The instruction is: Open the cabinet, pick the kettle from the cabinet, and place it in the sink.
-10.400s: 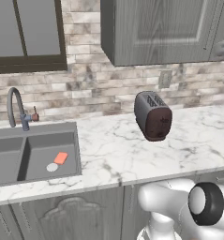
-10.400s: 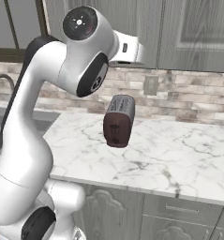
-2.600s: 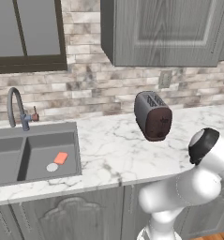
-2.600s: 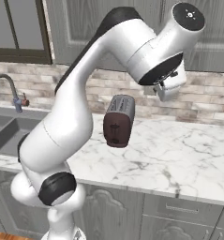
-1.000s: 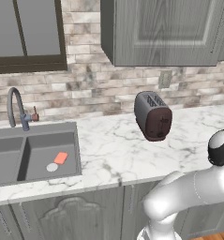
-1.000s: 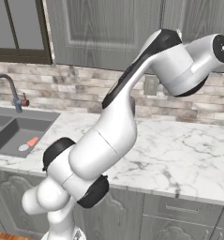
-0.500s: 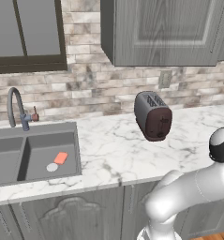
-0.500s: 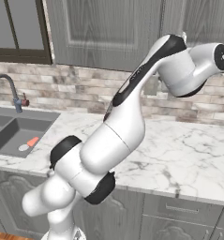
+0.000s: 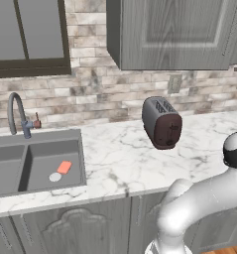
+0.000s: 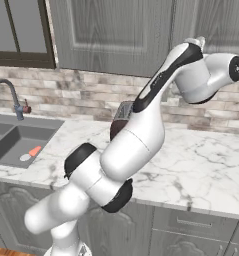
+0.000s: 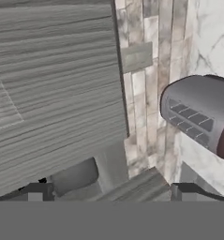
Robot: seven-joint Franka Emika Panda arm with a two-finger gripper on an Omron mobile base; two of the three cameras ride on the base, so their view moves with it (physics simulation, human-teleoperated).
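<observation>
The grey wood-grain cabinet point(image 9: 174, 34) hangs above the counter with a door open, so the kettle is partly visible. My arm reaches up and my gripper point(image 10: 200, 39) sits close to the cabinet face point(image 10: 111, 35), near the seam between two doors. In the hand view the gripper point(image 11: 111, 194) is open, its fingertips point(image 11: 36, 192) set wide apart, with the door's wood grain point(image 11: 52, 84) just ahead. I cannot tell whether a handle lies between them. The dark double-basin sink point(image 9: 35, 139) with its gooseneck faucet point(image 9: 15, 111) is at the left.
A dark grey-and-maroon toaster point(image 9: 161, 122) stands on the marble counter point(image 9: 115, 158) below the cabinet, also in the hand view point(image 11: 200, 117). A wall outlet point(image 9: 175, 83) is on the brick backsplash. An orange item point(image 9: 64, 167) lies in the right basin. A dark-framed window point(image 9: 28, 37) is above the sink.
Over the last ten seconds the arm swung from the left across to the right and up to the cabinet. In the last half second it only shifted slightly. A door is now open.
</observation>
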